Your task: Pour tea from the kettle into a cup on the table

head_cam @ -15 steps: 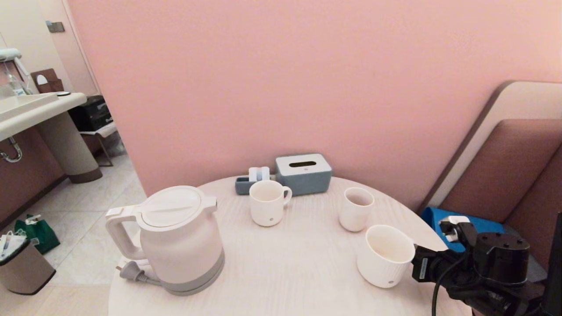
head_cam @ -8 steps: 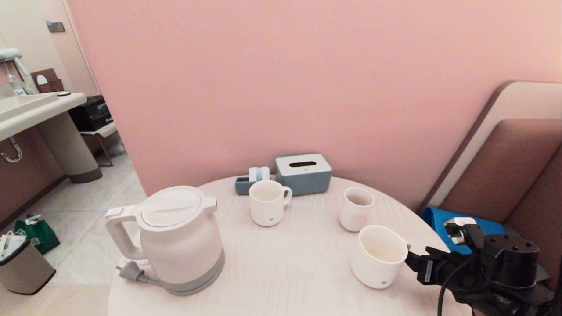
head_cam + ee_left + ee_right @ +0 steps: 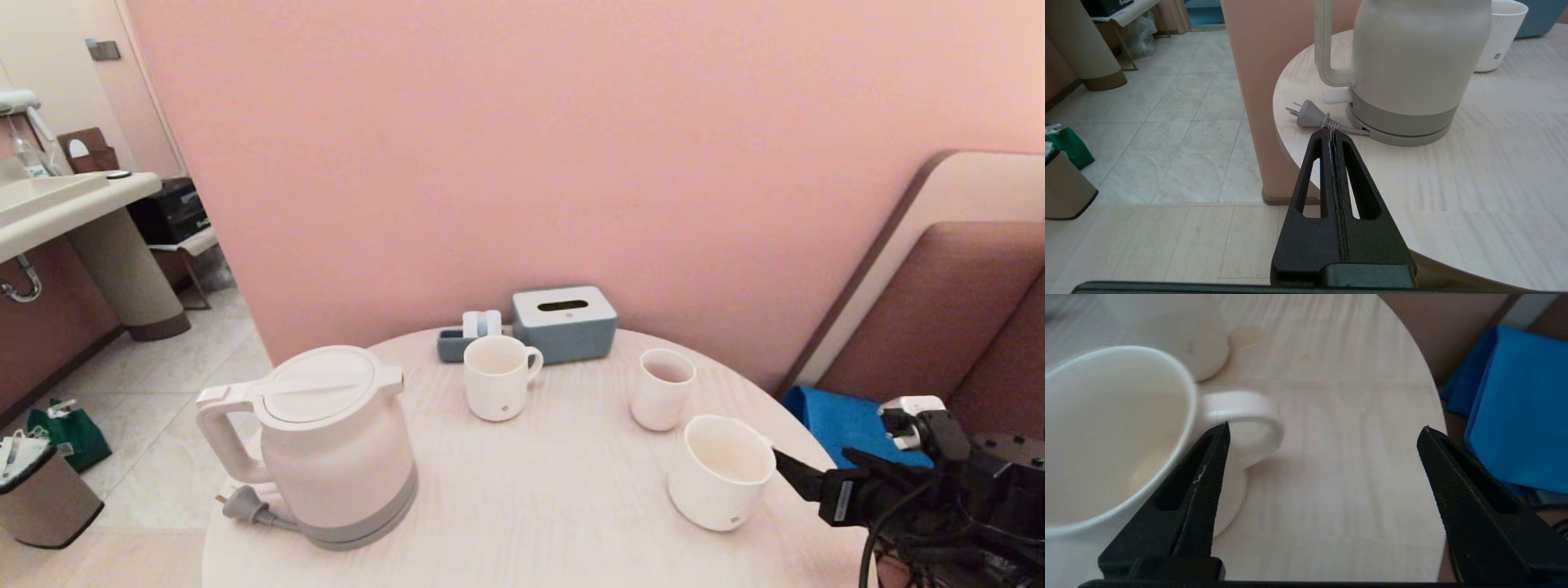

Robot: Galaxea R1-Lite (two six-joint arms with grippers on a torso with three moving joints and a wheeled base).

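Note:
The white kettle stands lid shut at the front left of the round pale table. No tea shows. The cup, the wide ribbed mug, stands upright at the front right with its handle turned to my right gripper. My right gripper is open just right of the cup. One fingertip is beside the handle, and nothing lies between the jaws. My left gripper is shut and empty, low off the table's front left, pointing at the kettle.
A narrower mug and a slim cup stand mid-table. A grey tissue box and small tray sit at the back. The kettle's plug lies at the left edge. A blue object lies on the bench seat at the right.
My right gripper has opened wide and drawn back to the right, away from the cup's handle. The cup shifted slightly on the table. The left arm has not moved.

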